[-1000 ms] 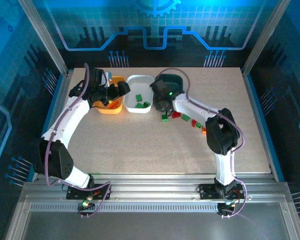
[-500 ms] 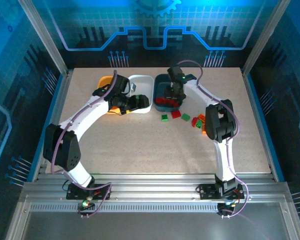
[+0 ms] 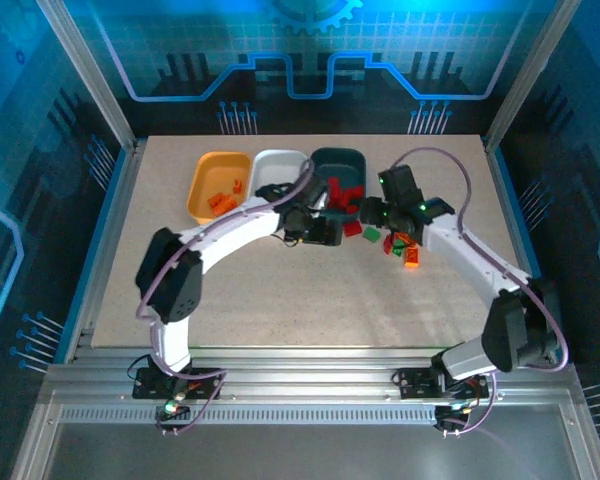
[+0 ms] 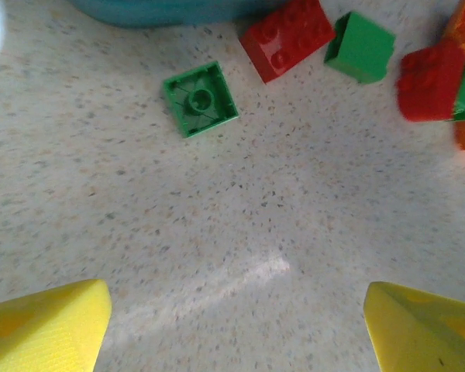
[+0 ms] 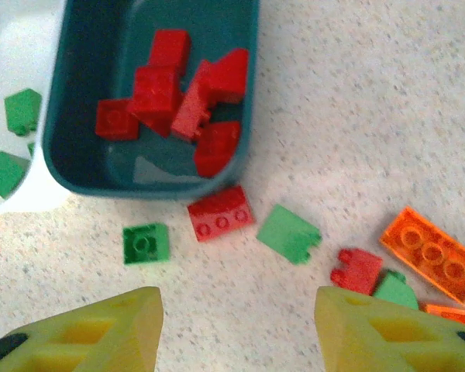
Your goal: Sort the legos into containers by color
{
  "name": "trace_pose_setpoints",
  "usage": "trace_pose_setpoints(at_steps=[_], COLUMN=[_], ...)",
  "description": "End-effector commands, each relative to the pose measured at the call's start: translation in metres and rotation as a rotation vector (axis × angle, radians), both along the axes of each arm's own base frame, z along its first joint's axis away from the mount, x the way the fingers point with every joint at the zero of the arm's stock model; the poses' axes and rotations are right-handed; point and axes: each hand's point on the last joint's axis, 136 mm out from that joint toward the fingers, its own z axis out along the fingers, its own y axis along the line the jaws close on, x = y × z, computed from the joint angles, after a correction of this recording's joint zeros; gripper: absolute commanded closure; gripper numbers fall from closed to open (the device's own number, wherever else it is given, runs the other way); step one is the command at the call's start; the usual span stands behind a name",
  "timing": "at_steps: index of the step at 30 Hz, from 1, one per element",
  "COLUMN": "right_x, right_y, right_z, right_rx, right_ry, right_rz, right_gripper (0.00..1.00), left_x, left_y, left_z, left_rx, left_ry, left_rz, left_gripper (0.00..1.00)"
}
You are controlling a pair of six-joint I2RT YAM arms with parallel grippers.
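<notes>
Teal tray (image 4: 178,8) cut by top edge. Red brick (image 4: 430,81) at right blurred. White tray (image 5: 4,54) cut by left edge.

It's a robotics lab, and I'm looking at a purpose-built test cell. A speckled beige tabletop (image 3: 280,300) is boxed in by bare aluminium frame posts (image 3: 85,72) and blue walls (image 3: 310,60) printed with a gear and glowing circuit lines, the look of a demo booth. Two white-and-black robot arms (image 3: 220,232) are bolted to a slotted metal rail (image 3: 310,385) at the near edge, with purple cables (image 3: 450,160) looping along them. On the tabletop, bright legos (image 3: 412,258) lie beside a row of plastic containers (image 3: 195,190), set out like a bench exercise.
</notes>
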Motion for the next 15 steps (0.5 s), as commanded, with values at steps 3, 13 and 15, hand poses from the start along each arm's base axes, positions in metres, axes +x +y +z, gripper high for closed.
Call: trace_pose_setpoints(at_steps=[3, 13, 15], right_x=[-0.020, -0.033, -0.034], right_y=[-0.026, -0.044, -0.044], right_z=[-0.010, -0.035, -0.040], right_rx=[0.005, 0.034, 0.035], right_ry=[-0.049, -0.041, -0.026], right_rz=[-0.083, -0.142, -0.141], right_gripper=[0.43, 0.41, 0.41], left_x=[0.027, 0.067, 0.073], left_y=[-0.008, -0.013, -0.018], left_z=[-0.033, -0.070, -0.072], left_rx=[0.134, 0.177, 0.166], left_ry=[-0.088, -0.222, -0.240], left_rz=[0.111, 0.219, 0.213], left_gripper=[0.22, 0.30, 0.32])
